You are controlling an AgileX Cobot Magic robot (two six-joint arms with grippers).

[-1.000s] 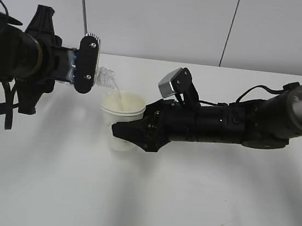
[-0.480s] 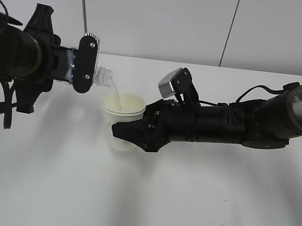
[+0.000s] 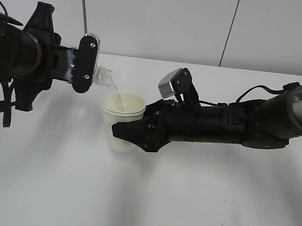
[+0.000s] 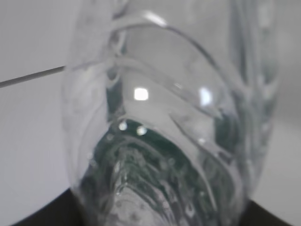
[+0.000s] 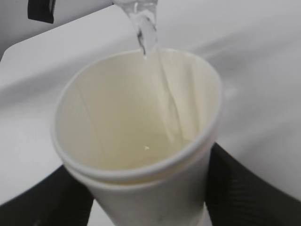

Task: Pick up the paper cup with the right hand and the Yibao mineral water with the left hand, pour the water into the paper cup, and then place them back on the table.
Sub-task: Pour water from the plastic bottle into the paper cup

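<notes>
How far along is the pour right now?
Both pickups look done: the left gripper holds the Yibao mineral water tipped over, and the right gripper holds the paper cup. In hand: water is streaming into the cup. Left: finishing the pour and setting both on the table.

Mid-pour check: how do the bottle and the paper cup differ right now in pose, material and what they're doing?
The Yibao mineral water is tipped nearly sideways, neck down toward the cup; the paper cup stands upright. The bottle is clear plastic; the cup is opaque off-white paper. The bottle gives out the water; the cup takes it in. The left hand grips the bottle, the right hand the cup. Both are open-topped.
</notes>
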